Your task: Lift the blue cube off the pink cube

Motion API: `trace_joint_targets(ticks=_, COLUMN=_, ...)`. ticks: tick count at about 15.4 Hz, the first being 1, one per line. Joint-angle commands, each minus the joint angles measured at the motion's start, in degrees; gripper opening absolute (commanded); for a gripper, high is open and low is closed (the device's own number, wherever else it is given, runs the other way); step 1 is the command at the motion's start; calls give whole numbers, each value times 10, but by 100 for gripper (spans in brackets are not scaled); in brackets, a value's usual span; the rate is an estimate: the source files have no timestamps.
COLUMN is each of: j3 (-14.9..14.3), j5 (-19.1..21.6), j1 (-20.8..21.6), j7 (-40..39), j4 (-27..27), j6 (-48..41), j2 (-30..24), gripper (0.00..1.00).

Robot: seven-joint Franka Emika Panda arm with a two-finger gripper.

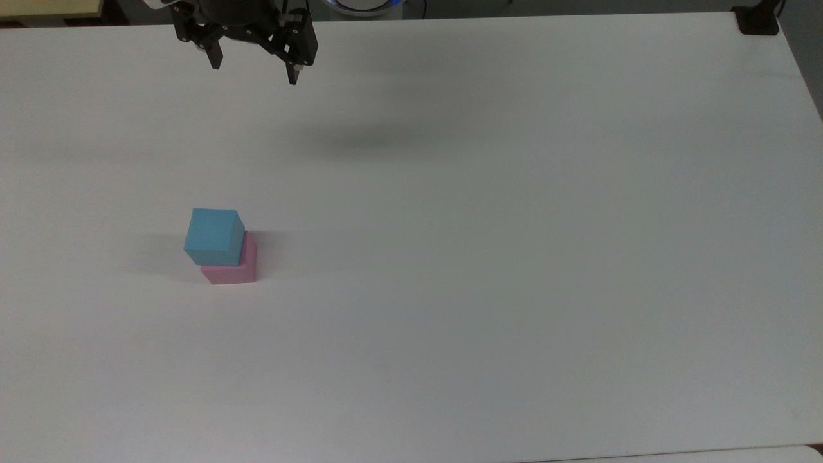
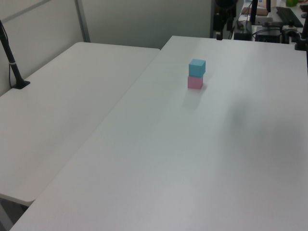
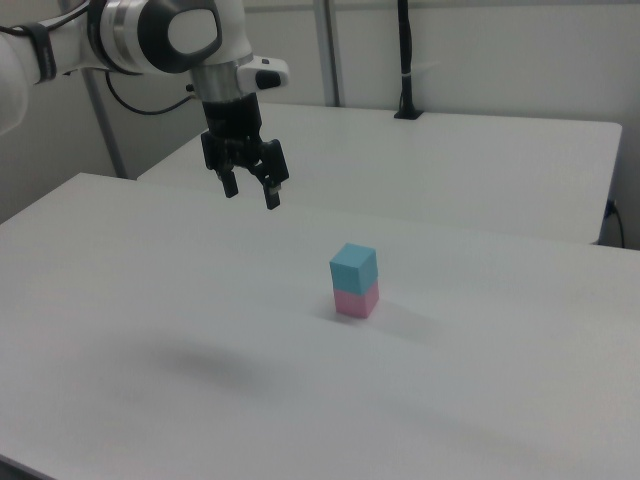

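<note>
The blue cube (image 1: 214, 236) sits squarely on the pink cube (image 1: 233, 268), left of centre in the top view, on the white table (image 1: 514, 257). The gripper (image 1: 254, 72) hangs empty, fingers spread wide, well apart from the stack and high above the table. The cube appears light, rigid and matte. Grip two opposite side faces above the seam, so the pink cube stays undisturbed.

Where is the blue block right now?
The blue block sits on top of the pink block, left of the middle of the white table in the top view, well apart from the open gripper hanging above the far edge.
</note>
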Motion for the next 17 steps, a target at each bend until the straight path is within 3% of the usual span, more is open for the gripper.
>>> trace_joint_targets(ticks=1, j3=-11, j5=0, j1=4, j7=-1, j4=-13, j6=3, j2=-13, gripper=100)
trace_joint_targets(ticks=11, j3=-11, j5=5, j1=3, j7=-6, j4=-12, j6=7, j2=-11, gripper=100)
trace_joint_targets(ticks=17, j3=-11, j5=6, j1=-26, j7=-153, j4=-3, j6=90, j2=48, gripper=100)
